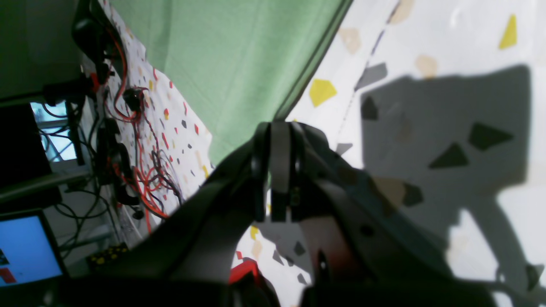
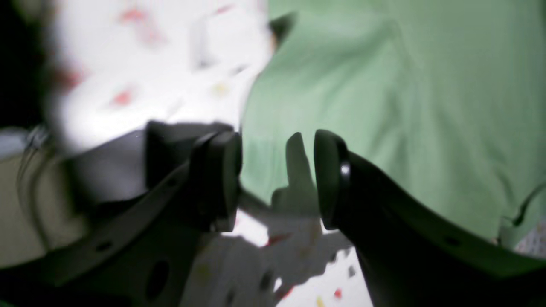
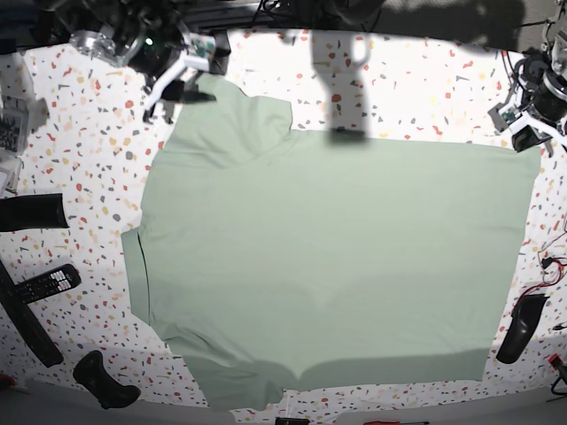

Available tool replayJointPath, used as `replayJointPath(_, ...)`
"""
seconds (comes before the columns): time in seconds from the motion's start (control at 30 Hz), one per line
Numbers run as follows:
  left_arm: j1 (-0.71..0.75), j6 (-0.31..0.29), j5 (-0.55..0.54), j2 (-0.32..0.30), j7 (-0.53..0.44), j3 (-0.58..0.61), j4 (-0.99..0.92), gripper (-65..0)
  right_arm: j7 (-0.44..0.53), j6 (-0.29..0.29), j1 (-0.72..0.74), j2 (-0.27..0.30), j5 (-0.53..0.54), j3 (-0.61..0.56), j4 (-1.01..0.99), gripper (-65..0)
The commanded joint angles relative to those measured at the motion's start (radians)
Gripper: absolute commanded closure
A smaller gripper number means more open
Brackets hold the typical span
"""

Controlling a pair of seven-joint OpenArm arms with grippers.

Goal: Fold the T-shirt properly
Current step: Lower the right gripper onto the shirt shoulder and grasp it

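Near edge first: the T-shirt (image 3: 328,266) lies spread flat across the speckled bench (image 3: 80,159), its hem toward the right. A remote control (image 3: 49,283) rests off to one side. Far back, the right gripper (image 2: 277,179) hovers at one shirt corner, fingers (image 2: 330,179) spread with only cloth and bench behind the gap. The left gripper (image 1: 279,170) at the other corner has its fingers pressed together.

Sage-green T-shirt (image 3: 337,257), speckled white table (image 3: 89,142)
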Motion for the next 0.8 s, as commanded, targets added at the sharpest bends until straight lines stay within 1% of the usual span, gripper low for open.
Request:
replayJointPath(0.0, 0.005, -0.022, 0.003, -0.014, 0.003, -0.003, 0.002, 0.0, -0.046, -0.002, 0.003, -0.005, -0.024, 0.003, -0.014, -25.6)
replayJointPath(0.1, 0.005, -0.022, 0.003, -0.014, 0.003, -0.003, 0.002, 0.0, -0.051, 0.007, -0.003, -0.046, -0.076, -0.006, -0.023, -18.9)
replayJointPath(0.2, 0.005, -0.022, 0.003, -0.014, 0.003, -0.003, 0.002, 0.0, -0.058, 0.01, -0.006, -0.043, -0.11, -0.046, -0.023, -10.7)
replayJointPath(0.3, 0.005, -0.019, 0.003, -0.014, 0.002, -0.003, 0.002, 0.0, -0.095, 0.009, -0.006, -0.04, -0.109, -0.093, -0.021, 0.0)
replayJointPath(0.37, 0.005, -0.019, 0.003, -0.014, 0.002, -0.003, 0.002, 0.0, -0.178, -0.003, -0.006, -0.039, -0.109, -0.13, -0.011, 0.0)
replayJointPath(0.43, 0.005, -0.019, 0.003, -0.014, 0.002, -0.003, 0.002, 0.0, -0.279, -0.034, -0.006, -0.039, -0.109, -0.172, 0.003, 0.0)
replayJointPath(0.5, 0.005, -0.019, 0.003, -0.014, 0.002, -0.003, 0.002, 0.0, -0.357, -0.067, -0.006, -0.039, -0.109, -0.212, 0.02, 0.0)
replayJointPath(0.57, 0.002, -0.019, 0.003, -0.014, 0.002, -0.003, 0.002, 0.0, -0.387, -0.109, -0.006, -0.039, -0.109, -0.245, 0.031, 0.0)
replayJointPath(0.63, 0.002, -0.016, 0.003, -0.014, 0.002, -0.003, 0.002, 0.0, -0.39, -0.153, -0.006, -0.039, -0.109, -0.269, 0.035, 0.0)
replayJointPath(0.7, 0.002, 0.012, 0.003, -0.014, 0.002, -0.003, 0.002, 0.0, -0.39, -0.2, -0.006, -0.039, -0.109, -0.286, 0.036, 0.0)
replayJointPath(0.77, 0.002, 0.054, 0.003, -0.014, 0.002, -0.003, 0.002, 0.0, -0.393, -0.251, -0.006, -0.039, -0.109, -0.293, 0.036, 0.0)
